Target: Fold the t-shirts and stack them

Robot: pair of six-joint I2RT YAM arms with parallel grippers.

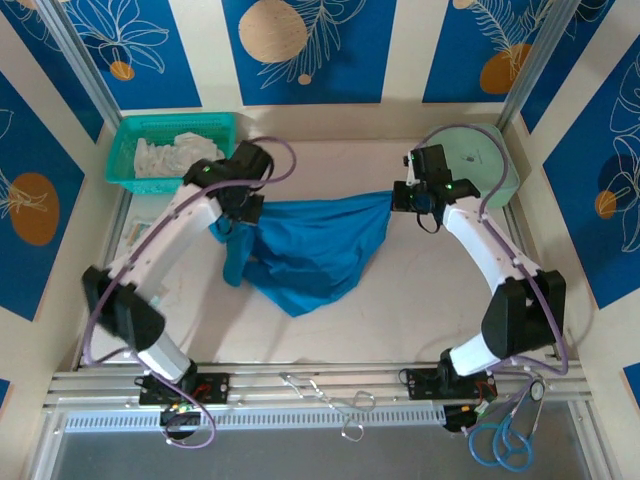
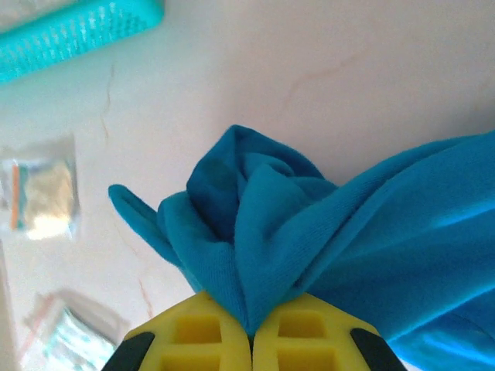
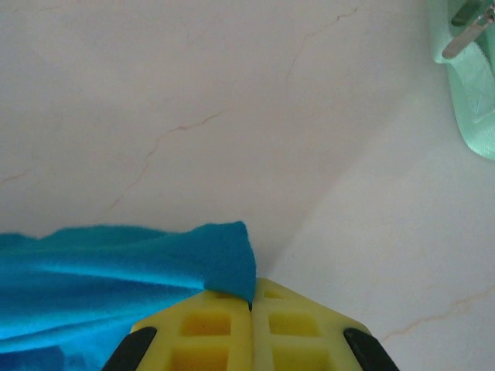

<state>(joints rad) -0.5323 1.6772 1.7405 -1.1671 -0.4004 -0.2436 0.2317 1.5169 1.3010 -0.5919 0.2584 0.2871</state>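
- No legible text, brand or number anywhere.
- Clear packet (image 2: 37, 195) on the surface (image 2: 325, 85): coloured print, too blurred to read.
- Pale green object (image 1: 492, 165), far right corner: small dark mark, too small to read.

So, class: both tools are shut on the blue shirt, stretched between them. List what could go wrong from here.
1. The right tool pinches only a small corner of the shirt; a pull could slip it free.
2. The left tool grips a bunched wad, so the fold may come out creased.
3. The middle sags; it may drag and crumple on the table.
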